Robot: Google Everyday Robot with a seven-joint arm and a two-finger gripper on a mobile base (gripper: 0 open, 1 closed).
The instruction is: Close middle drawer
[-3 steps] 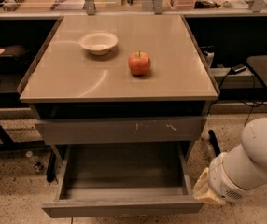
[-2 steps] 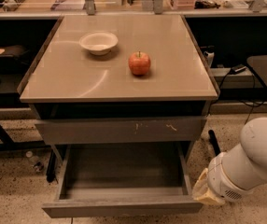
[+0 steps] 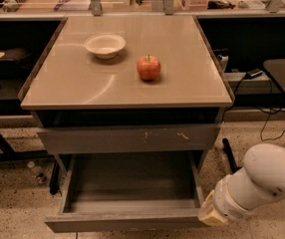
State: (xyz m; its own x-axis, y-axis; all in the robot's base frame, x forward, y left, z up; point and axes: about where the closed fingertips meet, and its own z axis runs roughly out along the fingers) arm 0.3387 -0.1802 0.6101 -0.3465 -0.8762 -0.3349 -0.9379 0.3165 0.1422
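You have the middle drawer (image 3: 125, 224) standing wide open: a wide, shallow grey tray pulled far out toward the camera, level and square to the frame above it. Its plain, flat front runs along the bottom of the view and is nearly as wide as the table (image 3: 127, 99). You can see the tray's grey floor and both side walls. The gripper (image 3: 208, 217) sits just beside the drawer's front right corner.

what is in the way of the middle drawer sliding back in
Nothing visible. The middle drawer stands pulled out with nothing in its tray, and the gripper is right at its front right corner.
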